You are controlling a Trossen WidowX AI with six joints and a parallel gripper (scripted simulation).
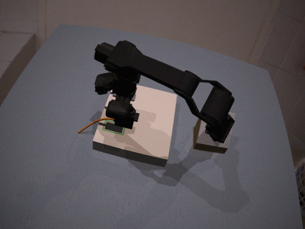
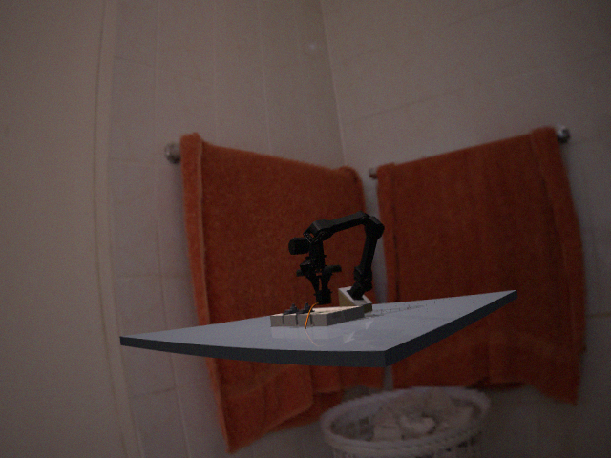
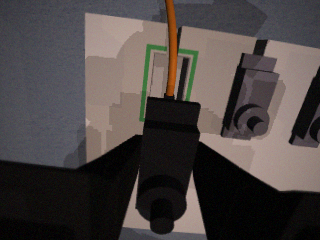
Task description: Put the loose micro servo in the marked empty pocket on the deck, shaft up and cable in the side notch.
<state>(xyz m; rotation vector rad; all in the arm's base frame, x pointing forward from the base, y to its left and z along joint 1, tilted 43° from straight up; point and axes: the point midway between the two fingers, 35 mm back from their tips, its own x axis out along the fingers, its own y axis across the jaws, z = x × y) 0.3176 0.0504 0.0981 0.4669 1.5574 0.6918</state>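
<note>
My gripper (image 3: 167, 145) (image 2: 323, 296) is shut on the loose black micro servo (image 3: 172, 114) and holds it above the pale deck (image 1: 157, 106) (image 3: 107, 42). Its output shaft (image 3: 161, 223) points up towards the wrist camera. The orange cable (image 1: 93, 121) (image 2: 308, 316) (image 3: 172, 47) runs from the servo's far end over the pocket and past the deck's edge. The empty pocket (image 3: 161, 75) (image 1: 113, 127) has a green outline. Its side notch (image 1: 101, 123) is left of it in the top view. The servo's near-pocket end partly covers the pocket in the wrist view.
Two seated servos are in the deck beside the pocket: one (image 3: 252, 95) whole in the wrist view, another (image 3: 311, 120) cut off at the right edge. The arm largely hides them in the top view. The arm's base block (image 1: 212, 140) stands right of the deck on the blue-grey table (image 1: 61, 184).
</note>
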